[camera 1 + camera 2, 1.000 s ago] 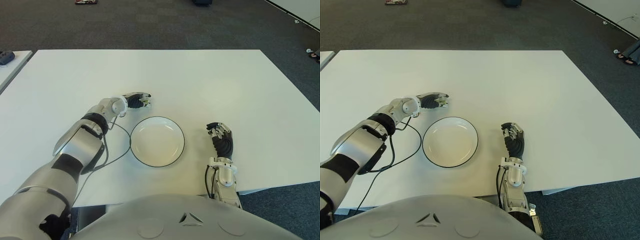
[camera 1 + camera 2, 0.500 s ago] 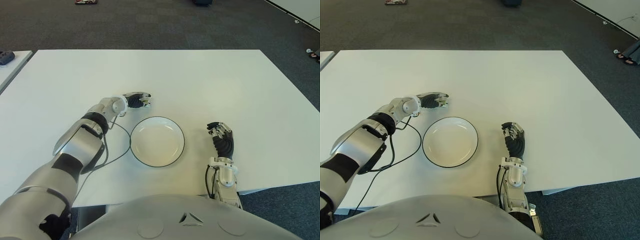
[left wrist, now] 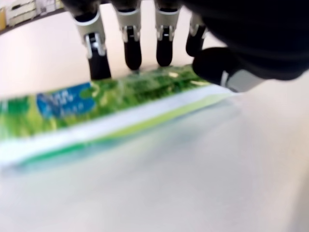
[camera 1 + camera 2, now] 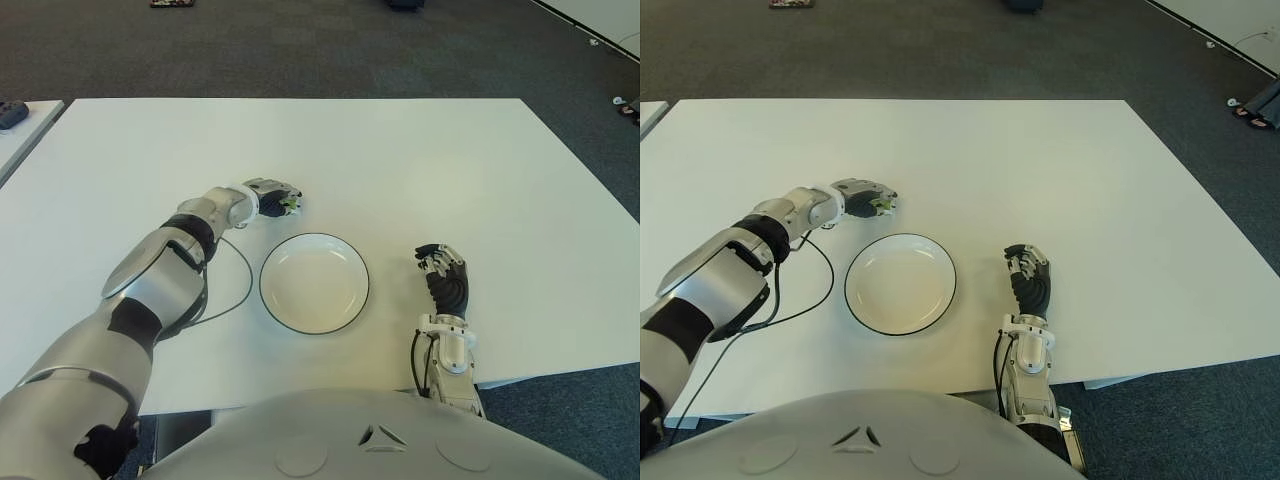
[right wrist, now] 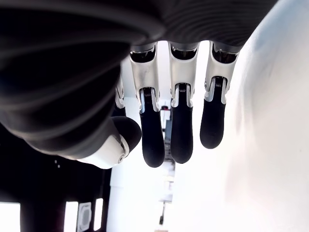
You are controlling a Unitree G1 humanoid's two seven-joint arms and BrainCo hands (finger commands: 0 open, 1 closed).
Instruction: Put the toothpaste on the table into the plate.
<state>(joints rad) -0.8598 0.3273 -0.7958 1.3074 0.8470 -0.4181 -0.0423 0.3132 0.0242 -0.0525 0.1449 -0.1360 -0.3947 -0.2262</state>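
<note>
A humanoid robot's left hand closes over a green-and-white toothpaste tube on a wide white table, just beyond the far-left rim of a round white plate with a thin dark edge. In the left wrist view the tube lies lengthwise under the palm, a blue patch on its printed face, with four dark-tipped fingers curled down along one long side and the thumb pressed at the other, so the hand looks clamped on the tube. From the head cameras only a fleck of green shows between the fingers; whether the tube is lifted clear of the table or is resting on it cannot be told. The plate holds nothing.

The robot's right hand shows to the right of the plate, near the table's front edge, fingers loosely curled with gaps between them and nothing in them, taking no part in the work.

The step in hand appears to be the grasp itself, with the carry to the plate not yet begun. The next move would call for a firm hold along the slim tube, a lift clear of the table, a short swing toward the robot and to its right over the plate's rim, and a release low over the middle so the tube settles inside rather than straddling the edge.
</note>
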